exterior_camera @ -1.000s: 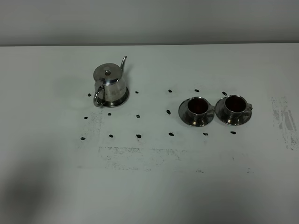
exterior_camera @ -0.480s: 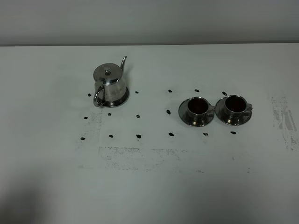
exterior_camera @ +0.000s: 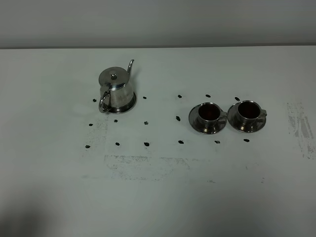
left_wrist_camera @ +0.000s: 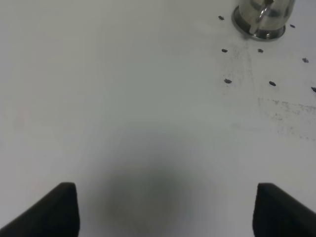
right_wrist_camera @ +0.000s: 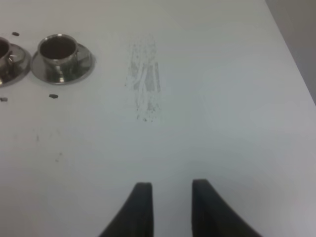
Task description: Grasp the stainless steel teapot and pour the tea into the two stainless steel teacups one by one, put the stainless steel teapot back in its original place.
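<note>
The stainless steel teapot (exterior_camera: 115, 90) stands upright on its round steel base (exterior_camera: 129, 105) at the back left, ringed by small black marks; it also shows in the left wrist view (left_wrist_camera: 264, 15). The two stainless steel teacups (exterior_camera: 209, 115) (exterior_camera: 248, 112) sit on their saucers at the right, each holding dark reddish tea (exterior_camera: 209, 111). One cup (right_wrist_camera: 58, 50) shows whole in the right wrist view. My left gripper (left_wrist_camera: 168, 210) is wide open and empty, well short of the teapot. My right gripper (right_wrist_camera: 171, 202) is empty, its jaws a narrow gap apart, away from the cups.
Neither gripper shows in the exterior high view. Worn grey scuffs mark the white table (exterior_camera: 148, 168) in front of the teapot and at the far right (exterior_camera: 298, 126). The table's right edge (right_wrist_camera: 291, 54) shows in the right wrist view.
The dark shadow at the exterior view's lower left has shrunk toward the corner. Teapot and cups have not moved.
</note>
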You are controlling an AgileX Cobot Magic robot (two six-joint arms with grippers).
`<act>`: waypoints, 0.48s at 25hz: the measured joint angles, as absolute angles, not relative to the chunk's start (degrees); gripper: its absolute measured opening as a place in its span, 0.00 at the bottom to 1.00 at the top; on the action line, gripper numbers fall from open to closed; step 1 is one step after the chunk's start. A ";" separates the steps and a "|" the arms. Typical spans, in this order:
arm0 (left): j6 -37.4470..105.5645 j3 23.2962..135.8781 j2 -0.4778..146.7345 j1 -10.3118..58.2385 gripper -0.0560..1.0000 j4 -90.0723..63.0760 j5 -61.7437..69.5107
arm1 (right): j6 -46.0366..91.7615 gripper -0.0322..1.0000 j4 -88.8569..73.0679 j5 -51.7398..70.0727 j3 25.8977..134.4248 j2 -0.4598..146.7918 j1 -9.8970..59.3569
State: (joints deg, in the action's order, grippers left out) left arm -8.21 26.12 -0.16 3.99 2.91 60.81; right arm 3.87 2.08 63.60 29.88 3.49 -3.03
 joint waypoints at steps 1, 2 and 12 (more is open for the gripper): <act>-7.91 26.12 -0.16 3.99 0.71 2.76 60.81 | 3.87 0.21 2.08 63.60 29.88 3.49 -3.03; -7.61 26.12 -0.16 3.99 0.71 2.58 60.76 | 3.87 0.21 2.08 63.60 29.88 3.49 -3.03; -7.21 26.12 -0.16 3.99 0.71 2.47 60.76 | 3.87 0.21 2.08 63.60 29.88 3.49 -3.03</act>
State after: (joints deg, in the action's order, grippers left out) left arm -7.21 26.12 -0.16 3.99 2.47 60.76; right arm 3.87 2.08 63.60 29.88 3.49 -3.03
